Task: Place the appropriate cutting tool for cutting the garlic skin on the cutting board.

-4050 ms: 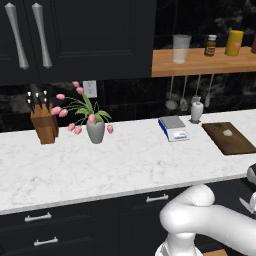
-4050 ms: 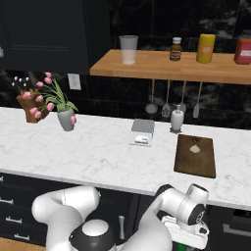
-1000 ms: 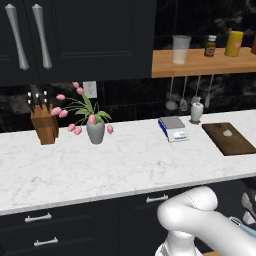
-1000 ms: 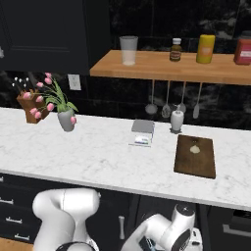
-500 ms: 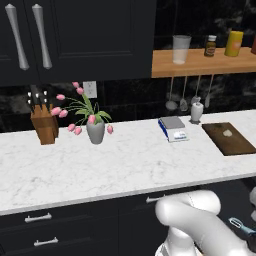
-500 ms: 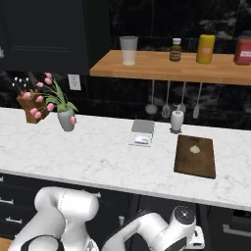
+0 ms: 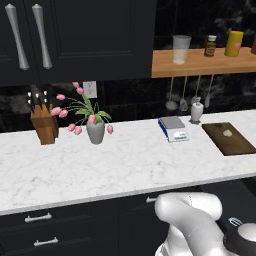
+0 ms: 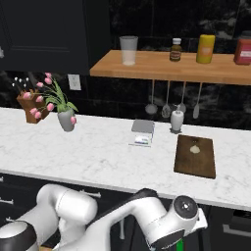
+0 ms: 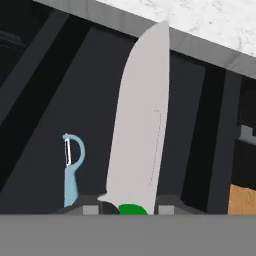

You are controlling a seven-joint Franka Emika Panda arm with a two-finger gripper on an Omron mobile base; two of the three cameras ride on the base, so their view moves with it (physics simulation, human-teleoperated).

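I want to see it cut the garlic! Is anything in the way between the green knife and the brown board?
The gripper is shut on the green-handled knife, low in front of the dark cabinets. The counter's edge lies above it. The cutting board holds just the garlic, with bare wood around it.

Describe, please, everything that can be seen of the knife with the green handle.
The knife has a broad, pale grey blade that narrows to a point at the top of the hand view. Its surface looks smooth and matte, like metal. Of the bright green handle, just a small part shows at the bottom, between the two dark fingertips of the gripper, which is shut on it. The blade points toward the marble counter edge. A light blue peeler lies beside it, apart.
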